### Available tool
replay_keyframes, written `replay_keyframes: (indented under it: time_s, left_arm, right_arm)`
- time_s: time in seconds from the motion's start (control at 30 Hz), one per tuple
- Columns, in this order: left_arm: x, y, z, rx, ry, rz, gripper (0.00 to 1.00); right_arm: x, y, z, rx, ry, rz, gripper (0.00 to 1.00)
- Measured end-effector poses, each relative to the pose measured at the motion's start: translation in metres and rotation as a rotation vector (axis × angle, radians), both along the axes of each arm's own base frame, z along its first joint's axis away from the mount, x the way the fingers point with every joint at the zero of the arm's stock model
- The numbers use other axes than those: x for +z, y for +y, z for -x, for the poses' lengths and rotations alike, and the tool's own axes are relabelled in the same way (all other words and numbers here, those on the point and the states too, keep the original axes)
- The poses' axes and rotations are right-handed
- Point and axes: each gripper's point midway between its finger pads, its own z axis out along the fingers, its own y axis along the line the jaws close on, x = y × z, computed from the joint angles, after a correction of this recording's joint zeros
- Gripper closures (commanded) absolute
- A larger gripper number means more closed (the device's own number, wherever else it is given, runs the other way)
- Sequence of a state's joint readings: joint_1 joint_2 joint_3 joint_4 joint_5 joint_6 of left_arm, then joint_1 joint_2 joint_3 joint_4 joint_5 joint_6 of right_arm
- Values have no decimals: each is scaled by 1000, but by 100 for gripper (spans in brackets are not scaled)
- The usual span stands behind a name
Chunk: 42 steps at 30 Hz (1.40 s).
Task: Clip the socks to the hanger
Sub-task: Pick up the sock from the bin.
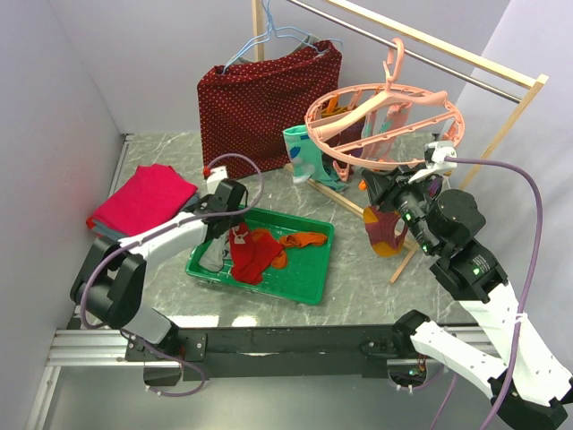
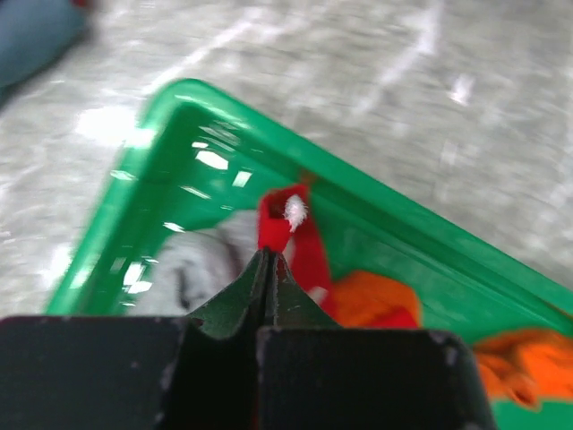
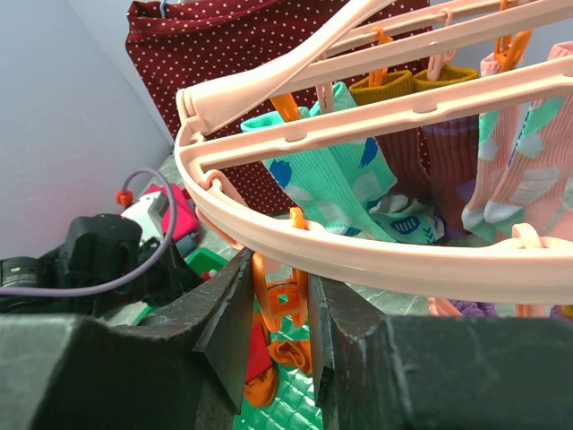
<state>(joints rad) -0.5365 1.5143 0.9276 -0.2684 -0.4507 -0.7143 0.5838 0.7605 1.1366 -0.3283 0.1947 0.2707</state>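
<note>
Clenched left claw point(image 2: 269, 258) pinches a red sock with a white mark point(image 2: 306, 255) over the green plastic tray point(image 2: 170, 116), a grip only its wrist view shows. Right claw point(image 3: 279, 305) grasps an orange clip peg point(image 3: 285, 296) beneath the salmon-pink round plastic hanger point(image 3: 376, 260); overhead, orange socks point(image 1: 300, 239) lie in the tray on the grey marbled surface point(image 1: 367, 287).
</note>
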Motion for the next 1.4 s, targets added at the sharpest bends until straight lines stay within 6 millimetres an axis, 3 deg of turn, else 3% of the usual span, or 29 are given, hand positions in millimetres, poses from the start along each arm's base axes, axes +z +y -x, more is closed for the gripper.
replay_keyframes:
  time_s: [0.07,0.33,0.5,0.77,0.93,1.03,1.17,1.27,1.4]
  left_arm:
    - [4,-10,1,-36,-9,25,95]
    - [-12,-34,3,-114,44,32,57]
    - [-26,-30,-4,-82,67,-17,49]
    - [-25,-22,-14,-37,53,-74,45]
    - [-36,-16,-12,-23,82,-114,48]
    - [-44,-12,-9,-17,107,-138,55]
    - [-47,-7,-8,-6,118,-158,82]
    - [-46,-5,-9,2,113,-166,95]
    - [-36,-5,-8,-7,94,-180,99]
  right_arm:
    - [0,0,0,0,0,0,100]
    - [0,0,0,0,0,-1,100]
    - [0,0,0,1,0,-1,100]
    - [0,0,0,0,1,0,100]
    - [0,0,0,0,0,-1,100]
    - [0,0,0,0,0,-1,100]
    - [0,0,0,0,0,0,100]
    - [0,0,0,0,0,0,100]
    - [0,0,0,0,0,0,100]
